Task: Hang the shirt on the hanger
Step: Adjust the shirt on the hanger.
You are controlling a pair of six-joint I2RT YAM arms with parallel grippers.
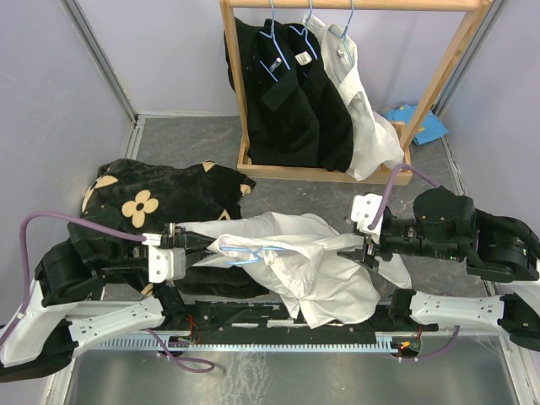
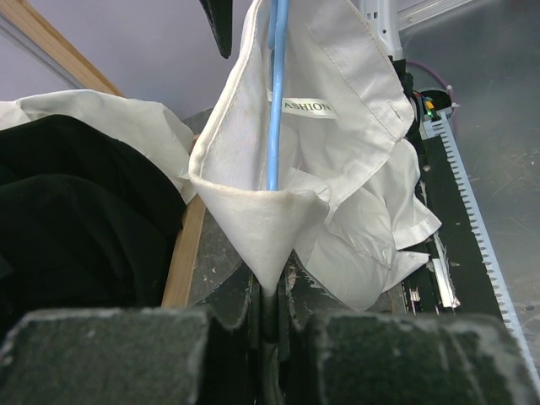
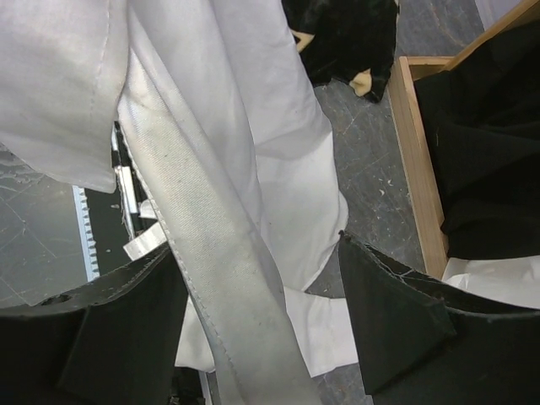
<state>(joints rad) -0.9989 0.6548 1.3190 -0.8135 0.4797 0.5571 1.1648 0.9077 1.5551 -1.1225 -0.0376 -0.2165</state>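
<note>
Shirt [image 1: 314, 268] collar tight in left gripper [image 1: 205, 245], placket inside wide right gripper [image 1: 361, 246].

The shirt [image 1: 321, 270] is thin matt cloth, the hanger [image 2: 276, 101] smooth blue wire.

The neck label [image 2: 308, 108] of the shirt [image 2: 363, 177] reads "ASHION", its start hidden.

Grey table [image 1: 186, 139], flowered black cloth [image 1: 143, 198] at left, wooden rack [image 1: 295, 171] at back — blue cloth [image 1: 419, 124] beside it
</note>
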